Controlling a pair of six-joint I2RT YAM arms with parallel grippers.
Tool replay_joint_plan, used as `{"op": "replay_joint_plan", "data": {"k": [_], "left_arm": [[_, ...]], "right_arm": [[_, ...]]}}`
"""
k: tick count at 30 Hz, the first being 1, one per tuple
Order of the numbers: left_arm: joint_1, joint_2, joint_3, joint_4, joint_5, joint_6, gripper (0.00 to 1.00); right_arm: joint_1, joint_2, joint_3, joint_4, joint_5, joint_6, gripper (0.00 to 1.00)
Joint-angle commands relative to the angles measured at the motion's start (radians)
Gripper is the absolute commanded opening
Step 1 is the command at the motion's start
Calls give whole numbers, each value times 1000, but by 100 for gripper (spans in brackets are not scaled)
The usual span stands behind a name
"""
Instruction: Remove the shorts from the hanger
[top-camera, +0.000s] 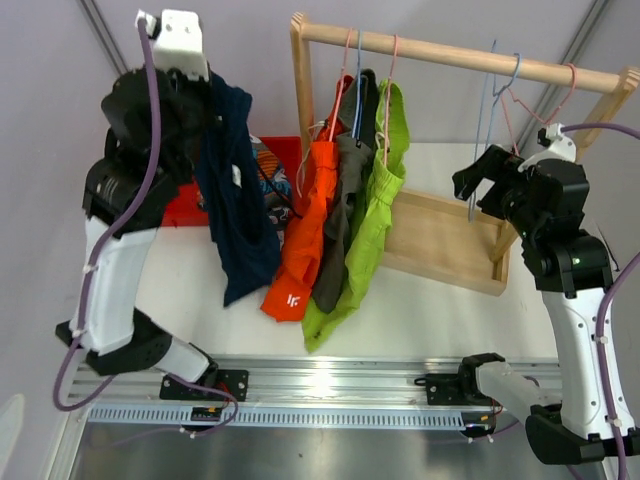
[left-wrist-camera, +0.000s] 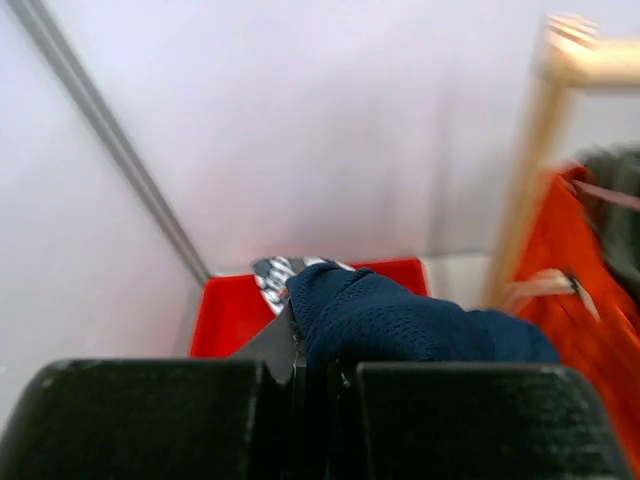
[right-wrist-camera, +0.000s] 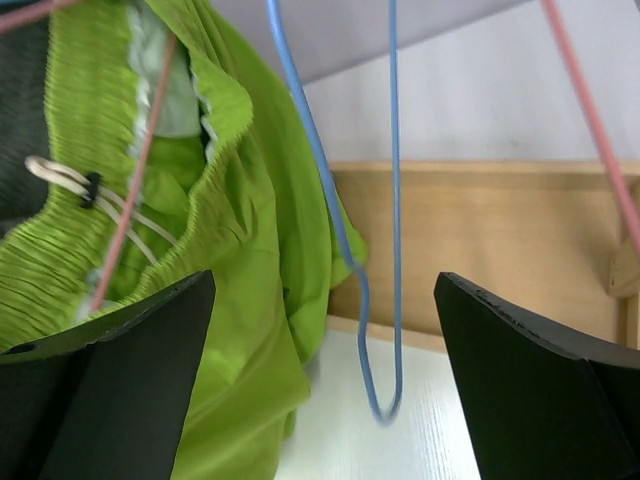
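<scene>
Navy shorts (top-camera: 235, 200) pinched in left gripper (left-wrist-camera: 318, 365) beside rack post (top-camera: 297, 70), right gripper (top-camera: 478, 180) wide near blue hanger (right-wrist-camera: 395, 200)

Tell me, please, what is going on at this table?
The left pincer is shut on the navy shorts, holding them up near the red bin, off the rack. The orange shorts, grey shorts and lime green shorts hang on hangers from the wooden rail. The right pincer is open, facing an empty blue hanger.
</scene>
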Motion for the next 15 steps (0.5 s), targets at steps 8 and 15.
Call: {"op": "replay_joint_plan", "data": {"k": [8,15], "left_arm": [[357,287,233,464,232,11,0],[538,443,204,627,285,-101,0]], "right_arm": [[-5,-133,-228,47,-99,13,99],[-3,-196,-312,78,-172,18,99]]}}
